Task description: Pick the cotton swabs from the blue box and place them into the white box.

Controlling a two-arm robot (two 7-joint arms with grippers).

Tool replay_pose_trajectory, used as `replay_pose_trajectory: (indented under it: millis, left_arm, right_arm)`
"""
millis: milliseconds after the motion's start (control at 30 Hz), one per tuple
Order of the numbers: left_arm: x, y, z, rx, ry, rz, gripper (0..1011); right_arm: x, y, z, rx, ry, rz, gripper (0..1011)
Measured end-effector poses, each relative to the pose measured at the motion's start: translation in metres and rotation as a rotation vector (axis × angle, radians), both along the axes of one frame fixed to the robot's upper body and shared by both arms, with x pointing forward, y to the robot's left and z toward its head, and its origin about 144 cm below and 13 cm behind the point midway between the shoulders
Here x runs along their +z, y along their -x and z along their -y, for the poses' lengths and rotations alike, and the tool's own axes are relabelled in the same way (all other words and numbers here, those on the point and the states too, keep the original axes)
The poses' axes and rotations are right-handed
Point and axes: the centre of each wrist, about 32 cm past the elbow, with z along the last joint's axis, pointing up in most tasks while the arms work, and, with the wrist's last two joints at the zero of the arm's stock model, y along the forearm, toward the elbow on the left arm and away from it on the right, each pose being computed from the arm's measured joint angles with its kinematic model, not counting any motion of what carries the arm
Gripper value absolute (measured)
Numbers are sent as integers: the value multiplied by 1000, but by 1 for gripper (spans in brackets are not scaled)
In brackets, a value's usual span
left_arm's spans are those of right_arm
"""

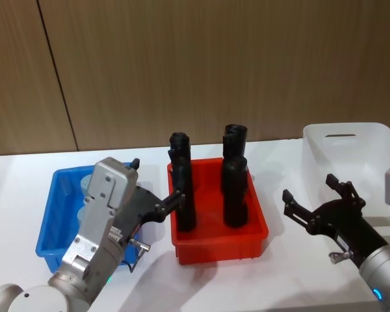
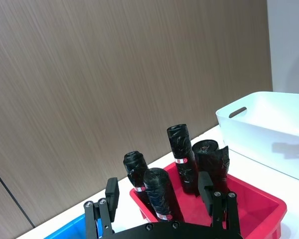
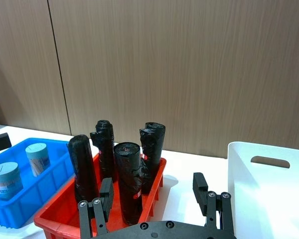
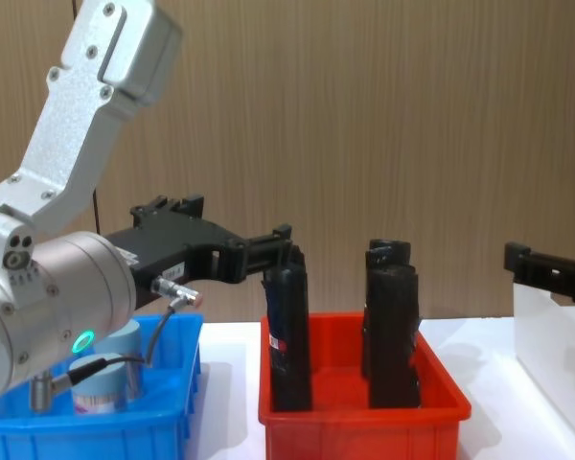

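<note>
Layout, head view: blue box [image 1: 47, 224] at lower left, red bin [image 1: 218, 244] at centre, white box [image 1: 377, 140] at upper right, all in a row on the table [image 1: 13, 188].

- Task items: two cotton swabs [image 3: 37, 158] stand upright in the blue box with their lids up, a little apart. The white box looks empty where its floor shows, so by judgement the transfer has not begun.
- Red bin holds four upright black rolls [image 1: 235, 188]. They are not part of the task, but they sit between source and target, so any carry probably has to clear them.

Left gripper [image 1: 157, 180]: held level above the blue box's rim at the red-bin end, pointing toward the rolls.
- Fingers spread wide, nothing between them (confirmed in the left wrist view).
- The lower finger's tip lies close to the top of the nearest roll in the chest view; contact cannot be told.
- The swabs sit below and behind its fingertips. Judgement: it is poised high and needs to turn downward to reach a tub.

Right gripper [image 1: 309, 188]: hovers over bare table between the red bin and the white box.
- Fingers spread, empty, touching nothing.
- It is likely stationed by the target to wait or to receive a tub.
</note>
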Motion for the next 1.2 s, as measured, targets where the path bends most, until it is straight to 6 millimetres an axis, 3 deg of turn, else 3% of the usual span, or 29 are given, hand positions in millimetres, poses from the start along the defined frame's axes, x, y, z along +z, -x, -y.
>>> replay_pose_trajectory:
  millis: [1200]
  left_arm:
    - [0, 0, 0, 0, 0, 0, 1004]
  right_arm:
    - [0, 0, 0, 0, 0, 0, 1002]
